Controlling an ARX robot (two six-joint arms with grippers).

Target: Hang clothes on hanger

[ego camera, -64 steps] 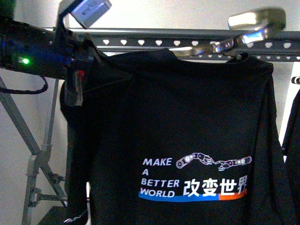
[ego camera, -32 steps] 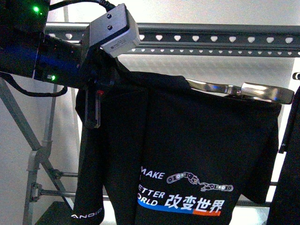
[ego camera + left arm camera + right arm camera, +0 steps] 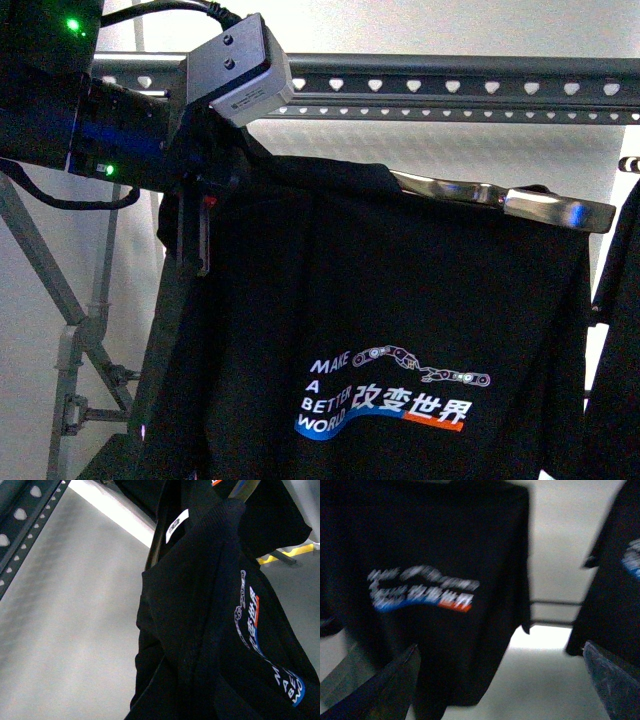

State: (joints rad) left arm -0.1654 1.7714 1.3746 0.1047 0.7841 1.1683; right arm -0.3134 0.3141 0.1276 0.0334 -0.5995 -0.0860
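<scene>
The clothes (image 3: 400, 300), a black T-shirt printed MAKE A BETTER WORLD, hang below the hanger's top rail (image 3: 450, 85), a dark grey rail with heart-shaped holes. A shiny metal bar (image 3: 500, 195) shows along the shirt's right shoulder. My left gripper (image 3: 195, 215) is shut on the shirt's left shoulder; in the left wrist view the shirt (image 3: 210, 630) covers the jaws and the rail (image 3: 20, 515) runs past a corner. My right gripper (image 3: 500, 690) is open and empty, its fingers (image 3: 385, 685) wide apart, facing the shirt's blurred print (image 3: 425, 590) from a distance.
Another black garment (image 3: 620, 300) hangs at the right edge, also in the right wrist view (image 3: 615, 580). The rack's grey diagonal braces (image 3: 60, 330) stand at lower left. A pale wall and floor lie behind.
The shirt and the shiny bar have dropped from rail level to just below the rail, and my left arm has come down a little. The print now sits a little lower and ripples.
</scene>
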